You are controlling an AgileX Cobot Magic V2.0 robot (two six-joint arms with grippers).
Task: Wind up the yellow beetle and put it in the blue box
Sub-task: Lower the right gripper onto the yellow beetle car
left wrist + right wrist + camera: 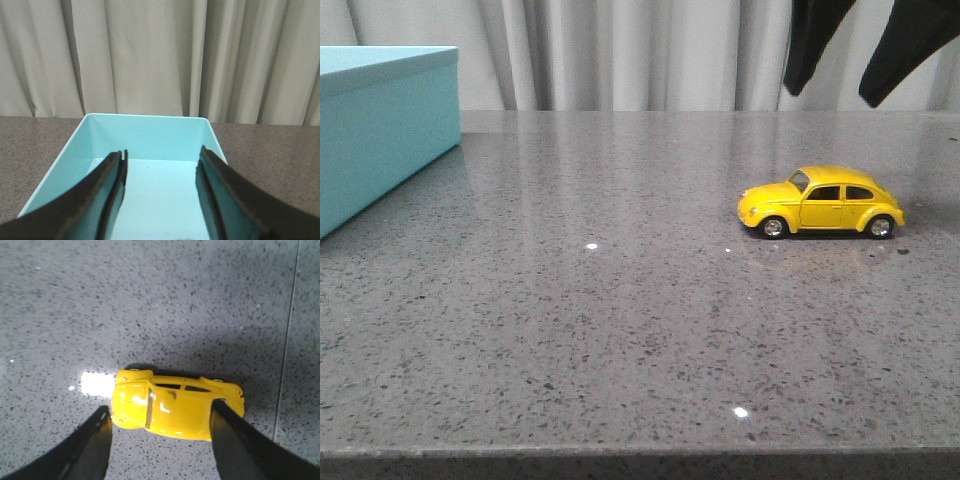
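The grey speckled stone table [620, 330] carries little besides the two task objects, with pale pleated curtains [620, 50] hanging behind its far edge. The yellow beetle [820, 201] stands on its wheels on the right part of the table, side-on in the front view with its nose pointing left, and nothing lies between it and the blue box [380, 130], which sits well apart at the far left, partly cut off by the picture's edge. The right gripper [157, 440] hangs above the car with its jaws spread; in the right wrist view the dark fingers [90, 445] flank the beetle's roof, one of them overlapping its rear end, though whether it touches the car cannot be told. In the front view its two black fingers show at the top right, above the car. The left gripper [161, 200] hovers over the box with jaws spread and nothing between them. The box is open at the top, and the part of its pale turquoise inside that shows holds nothing.
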